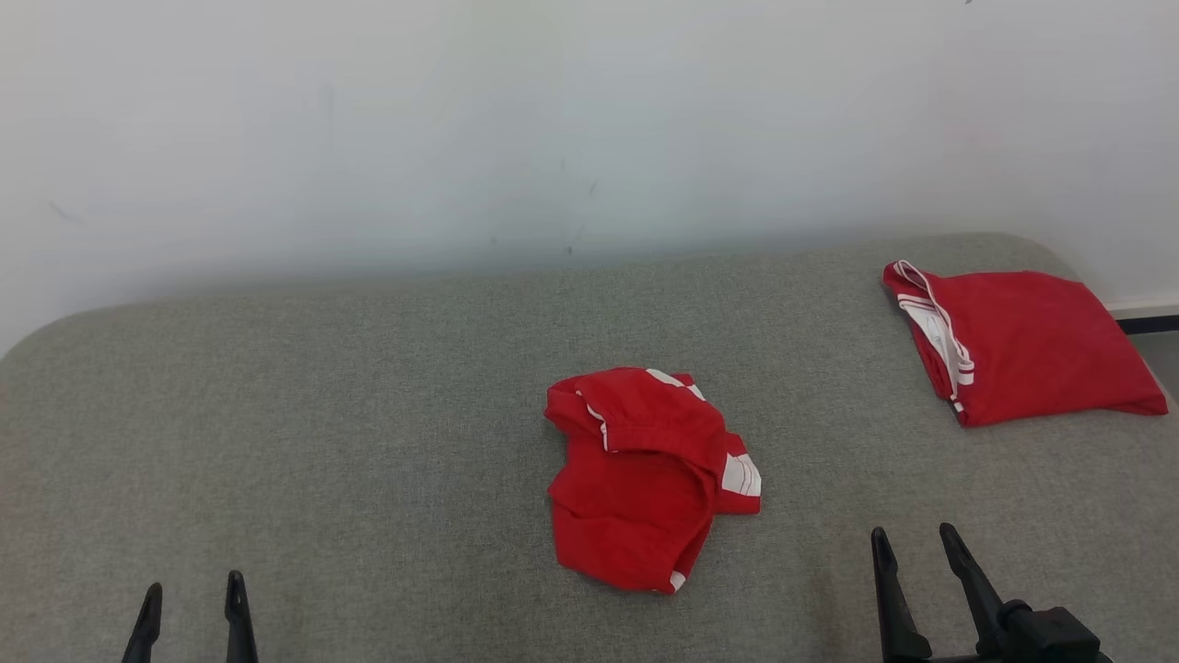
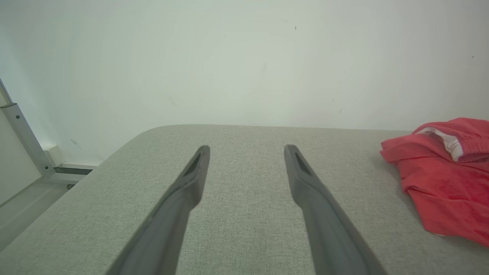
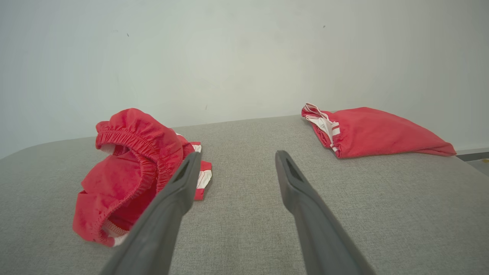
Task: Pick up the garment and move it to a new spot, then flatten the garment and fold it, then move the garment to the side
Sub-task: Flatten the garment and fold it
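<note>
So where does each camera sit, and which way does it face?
Head view: on the head, facing forward and down at the crumpled garment; left fingers and right fingers below.
Left wrist view: on that wrist, along the left fingers toward the wall.
Right wrist view: on that wrist, along the right fingers; folded garment ahead-right.
Shared: head and right wrist show both garments.

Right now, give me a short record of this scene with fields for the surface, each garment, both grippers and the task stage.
surface: grey, padded, set against a white wall
crumpled garment: red with white trim, bunched near the middle, untouched
folded garment: red, lying flat at the far right corner
left gripper: open, empty, well to the left of both garments
right gripper: open, empty, just right of the crumpled garment
task stage: pickup not yet begun
</note>
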